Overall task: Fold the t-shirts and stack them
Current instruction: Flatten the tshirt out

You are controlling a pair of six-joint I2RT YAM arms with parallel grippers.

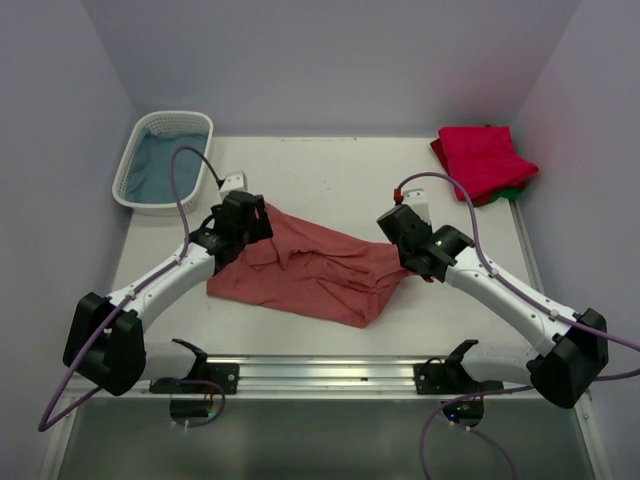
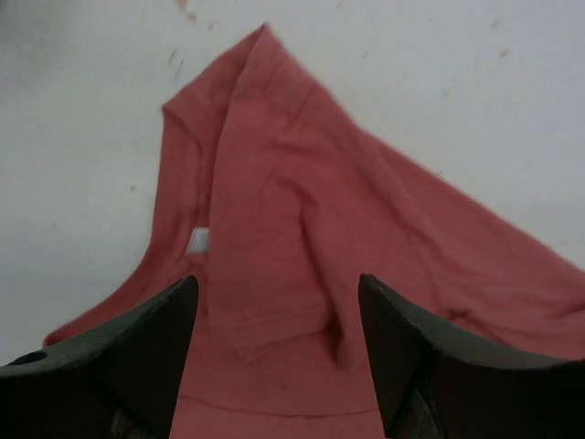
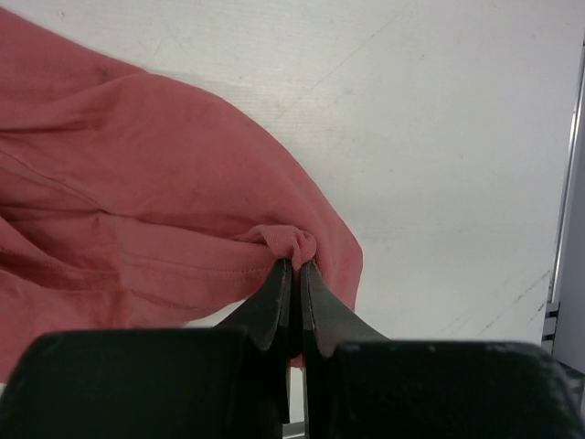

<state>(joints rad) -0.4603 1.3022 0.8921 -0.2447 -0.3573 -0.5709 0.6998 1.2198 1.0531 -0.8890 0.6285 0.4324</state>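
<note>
The salmon-red t-shirt (image 1: 310, 270) lies crumpled and partly spread in the middle of the counter (image 1: 330, 170), between the two arms, with its long side running from upper left to lower right.

The left claw (image 2: 279, 311) hangs over the shirt's left end. Its jaws stand wide apart and hold nothing, and cloth with a small white label shows flat between them. The right claw (image 3: 292, 267) is at the shirt's right edge, pinched tight on a small bunched fold of the hem.

Well beyond the shirt to the right, in the far corner, the crimson-pink t-shirt (image 1: 483, 158) sits folded, with an edge of the green t-shirt (image 1: 513, 190) showing under it. Well beyond the shirt to the left, in the other far corner, stands a white lattice basket (image 1: 125, 185) with blue cloth (image 1: 165, 165) in it.

On the near side of the shirt a metal rail (image 1: 330, 372) runs along the counter's edge. Bare counter separates the shirt from the folded pair and from the basket, and only the arms themselves reach over it.
</note>
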